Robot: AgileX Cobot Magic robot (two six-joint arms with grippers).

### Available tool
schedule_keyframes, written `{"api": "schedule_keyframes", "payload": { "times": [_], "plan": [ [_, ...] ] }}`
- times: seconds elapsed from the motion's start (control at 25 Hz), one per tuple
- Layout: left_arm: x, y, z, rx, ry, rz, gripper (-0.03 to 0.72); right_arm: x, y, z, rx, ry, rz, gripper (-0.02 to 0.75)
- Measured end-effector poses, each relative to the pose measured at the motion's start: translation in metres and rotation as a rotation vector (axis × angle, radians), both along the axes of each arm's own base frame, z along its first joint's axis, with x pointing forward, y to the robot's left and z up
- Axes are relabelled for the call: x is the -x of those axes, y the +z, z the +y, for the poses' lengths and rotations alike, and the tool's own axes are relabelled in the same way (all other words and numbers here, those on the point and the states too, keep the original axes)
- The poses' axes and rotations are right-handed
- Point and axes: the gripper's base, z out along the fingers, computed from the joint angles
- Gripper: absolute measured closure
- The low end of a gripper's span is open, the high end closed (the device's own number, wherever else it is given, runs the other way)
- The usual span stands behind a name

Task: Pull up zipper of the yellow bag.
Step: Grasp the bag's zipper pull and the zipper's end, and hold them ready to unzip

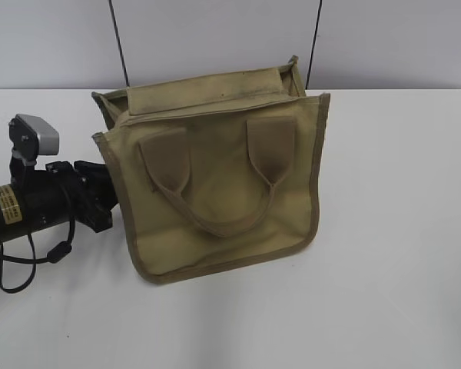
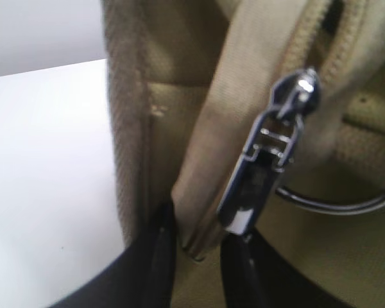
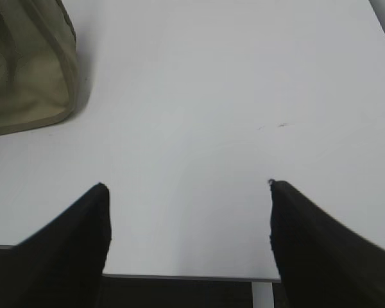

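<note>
The yellow bag [image 1: 223, 192] stands tilted on the white table, handles facing me. Its corner also shows in the right wrist view [image 3: 25, 77]. In the left wrist view the silver zipper pull tab [image 2: 263, 160] hangs off the zip line [image 2: 321, 38] and slants down and to the left toward my left gripper [image 2: 199, 247]. The black fingers sit close together around the tab's lower end and a fabric strip. In the exterior view only that gripper's fingertips are hidden behind the bag's left edge. My right gripper [image 3: 189, 186] is open and empty over bare table, right of the bag.
The left arm [image 1: 77, 196] with its cable lies on the table left of the bag. A metal ring [image 2: 333, 204] hangs on the bag beside the pull tab. The table's front edge [image 3: 179, 277] is just below the right fingers.
</note>
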Motion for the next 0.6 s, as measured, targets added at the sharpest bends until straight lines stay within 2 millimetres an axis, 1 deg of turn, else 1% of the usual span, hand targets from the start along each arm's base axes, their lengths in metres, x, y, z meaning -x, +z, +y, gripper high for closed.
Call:
{"api": "schedule_keyframes", "payload": {
  "times": [0.12,0.2,0.32,0.44,0.6],
  "plan": [
    [0.000,0.000,0.000,-0.001,-0.006,0.000,0.638,0.000,0.000,0.000,0.000,0.000,0.000,0.174],
    [0.000,0.000,0.000,-0.001,-0.006,0.000,0.676,0.000,0.000,0.000,0.000,0.000,0.000,0.174],
    [0.001,0.000,0.000,-0.002,-0.006,0.001,0.683,0.000,0.000,0.000,0.000,0.000,0.000,0.174],
    [0.006,0.004,0.002,0.001,0.015,0.005,0.683,0.000,0.000,0.000,0.000,0.000,0.000,0.174],
    [0.015,0.021,0.007,-0.019,0.072,-0.012,0.683,0.000,0.000,0.000,0.000,0.000,0.000,0.174]
  ]
}}
